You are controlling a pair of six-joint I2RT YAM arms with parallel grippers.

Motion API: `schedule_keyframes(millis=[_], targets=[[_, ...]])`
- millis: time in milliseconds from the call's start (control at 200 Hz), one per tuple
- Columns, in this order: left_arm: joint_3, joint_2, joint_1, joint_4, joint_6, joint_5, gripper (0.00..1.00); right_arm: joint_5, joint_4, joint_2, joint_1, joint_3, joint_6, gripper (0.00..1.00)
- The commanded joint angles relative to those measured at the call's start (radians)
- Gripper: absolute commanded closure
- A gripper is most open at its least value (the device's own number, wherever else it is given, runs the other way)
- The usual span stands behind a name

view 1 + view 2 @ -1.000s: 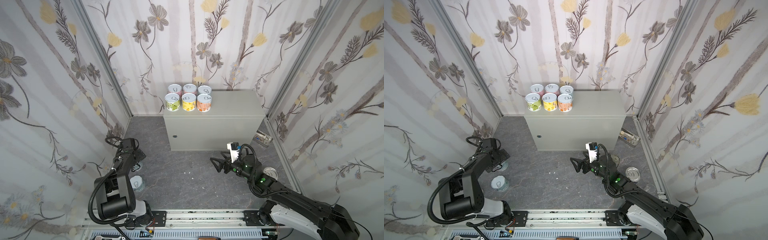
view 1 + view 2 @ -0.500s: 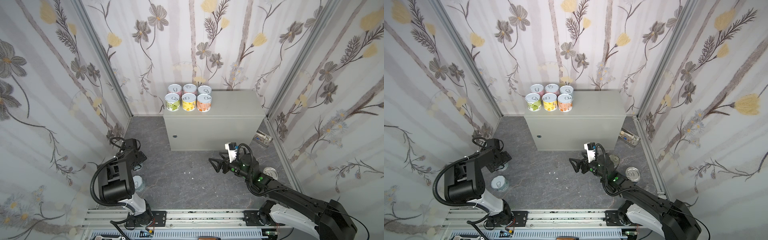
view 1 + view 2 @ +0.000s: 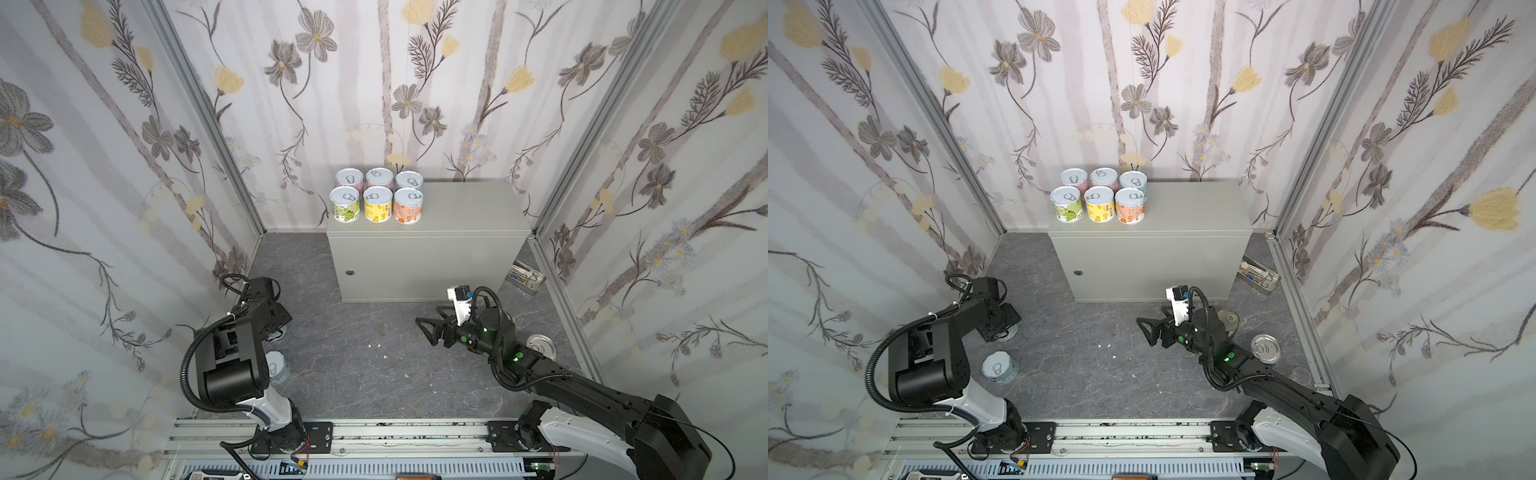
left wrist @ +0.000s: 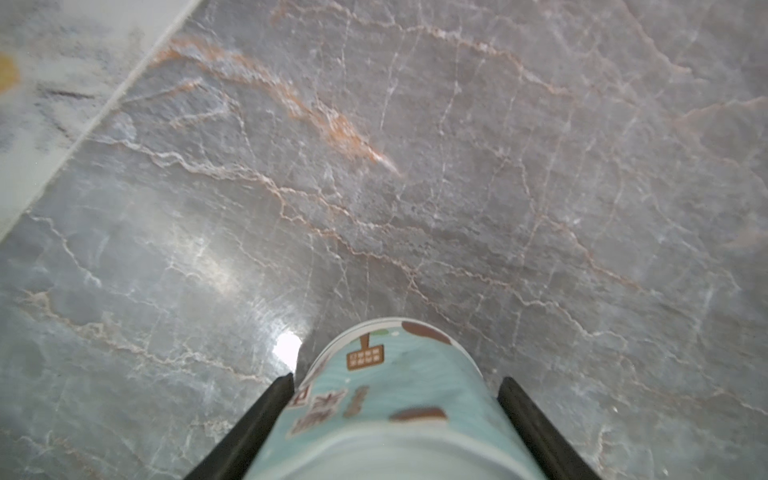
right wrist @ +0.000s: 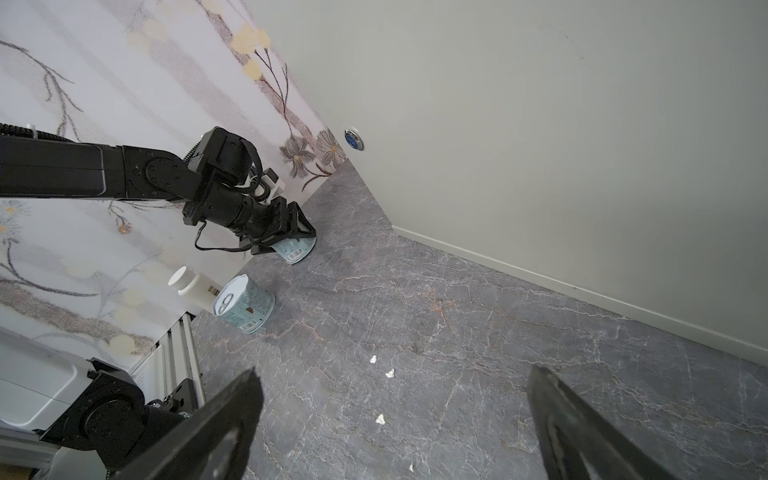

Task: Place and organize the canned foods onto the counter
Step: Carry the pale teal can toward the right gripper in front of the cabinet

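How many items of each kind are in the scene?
Short cans on the counter: 6
Short blue cans, off the counter: 2
Other cans, off the counter: 2
White-capped bottle: 1
Utensil tray: 1
Total: 12

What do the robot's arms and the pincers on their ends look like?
The left arm and right arm are chunky black jointed links with white shells near the base, on a silver rail. Black ribbed cables loop alongside. The right arm carries small green lights and a white camera block at its wrist. The left gripper and right gripper each have two flat black wedge-shaped fingers.
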Motion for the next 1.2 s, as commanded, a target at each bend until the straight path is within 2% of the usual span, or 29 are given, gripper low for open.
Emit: schedule_keyframes(millis=[0, 135, 230, 480, 674, 939, 1049, 1194], targets=[[0.002, -0.052, -0.016, 0.010, 0.029, 0.025, 0.42, 0.008, 0.042, 0.012, 0.001, 0.007, -0.005, 0.00], [0.022, -0.112, -0.067, -0.050, 0.059, 0.022, 0.43, -0.003, 0.054, 0.028, 0.001, 0.004, -0.004, 0.00], [0.022, -0.159, -0.134, -0.085, 0.073, 0.017, 0.43, -0.006, 0.060, 0.030, 0.001, 0.001, -0.008, 0.00], [0.030, -0.212, -0.398, -0.111, 0.022, 0.010, 0.44, 0.094, 0.015, -0.004, -0.003, -0.012, -0.020, 0.00], [0.090, -0.145, -0.645, -0.108, -0.018, -0.023, 0.44, 0.101, -0.065, -0.067, -0.061, -0.034, 0.017, 0.00], [0.199, 0.011, -0.954, -0.102, -0.056, -0.081, 0.44, 0.170, -0.220, -0.314, -0.136, -0.122, 0.064, 0.00], [0.246, 0.099, -1.052, -0.094, -0.081, -0.115, 0.44, 0.186, -0.295, -0.414, -0.180, -0.133, 0.070, 0.00], [0.288, 0.192, -1.138, -0.067, -0.135, -0.136, 0.44, 0.186, -0.361, -0.523, -0.221, -0.157, 0.086, 0.00]])
